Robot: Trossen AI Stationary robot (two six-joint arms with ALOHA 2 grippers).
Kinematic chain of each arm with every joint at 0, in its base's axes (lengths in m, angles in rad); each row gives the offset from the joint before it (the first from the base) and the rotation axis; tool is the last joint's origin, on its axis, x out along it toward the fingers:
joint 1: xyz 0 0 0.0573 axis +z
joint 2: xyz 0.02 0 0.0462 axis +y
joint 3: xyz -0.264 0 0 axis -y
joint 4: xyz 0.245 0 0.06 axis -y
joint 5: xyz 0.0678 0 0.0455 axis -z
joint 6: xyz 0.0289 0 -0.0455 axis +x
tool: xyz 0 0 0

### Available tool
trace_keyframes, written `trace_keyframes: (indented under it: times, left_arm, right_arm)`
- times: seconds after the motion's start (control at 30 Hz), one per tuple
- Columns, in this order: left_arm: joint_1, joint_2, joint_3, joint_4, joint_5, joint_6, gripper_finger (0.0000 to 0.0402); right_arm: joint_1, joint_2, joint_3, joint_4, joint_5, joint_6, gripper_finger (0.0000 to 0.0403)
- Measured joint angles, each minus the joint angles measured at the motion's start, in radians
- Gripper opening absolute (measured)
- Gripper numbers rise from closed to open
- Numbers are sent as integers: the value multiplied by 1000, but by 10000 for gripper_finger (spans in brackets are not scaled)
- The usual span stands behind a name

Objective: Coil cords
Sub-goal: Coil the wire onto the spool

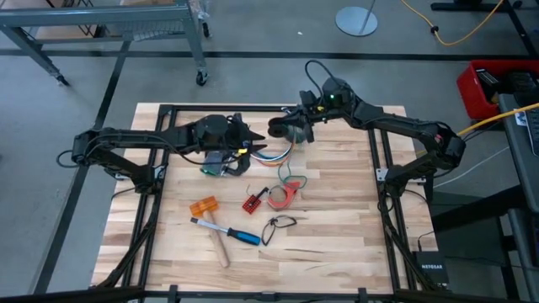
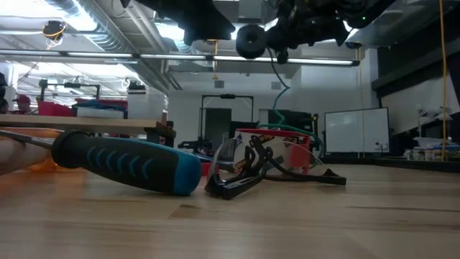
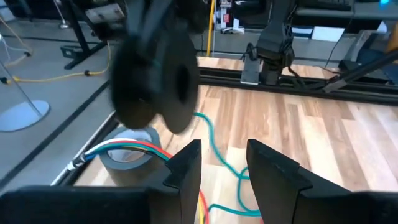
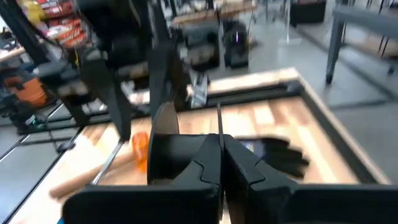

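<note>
The cords (image 1: 265, 155) are thin blue, white, red and green wires (image 3: 124, 149) lying on the wood at mid-table. My left gripper (image 3: 224, 168) hovers part open high above them, over a dark glove (image 1: 217, 165). One green wire (image 2: 282, 75) rises from the table to my right gripper (image 1: 292, 126), which is shut, held level and high. A black round roll (image 1: 278, 126) hangs in the air at its fingertips, and a grey tape roll (image 3: 124, 163) lies below. My right gripper comes in level from the table's right. The green wire (image 3: 214, 146) hangs slack below it down to the table. The black roll (image 2: 250, 41) and the gripper's own body hide the place of contact, so I cannot tell how wire or roll is held.
Toward the near edge lie a red holder (image 1: 282, 195), a small red piece (image 1: 251, 203), an orange piece (image 1: 203, 206), a blue-handled tool (image 1: 226, 234) and a pair of clear glasses with a black frame. Black frame rails (image 1: 381, 168) run along the table's sides.
</note>
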Motion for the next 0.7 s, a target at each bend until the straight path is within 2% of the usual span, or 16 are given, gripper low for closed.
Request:
trace_keyframes:
  times: [0.27, 0.4, 0.5, 0.7]
  left_arm:
    - [-7, 86, -1, 7, 1, -9, 120]
    - [-7, 147, -2, 42, 1, -76, 120]
    - [-5, 196, -2, 144, 1, -97, 120]
    - [-11, 310, -1, 526, -9, -46, 120]
  right_arm:
    - [2, 0, 0, 238, -24, 103, 2]
    - [2, 0, 0, 325, -49, 151, 2]
    - [2, -1, 0, 341, -57, 158, 1]
    - [-12, -1, 0, 336, -93, 163, 1]
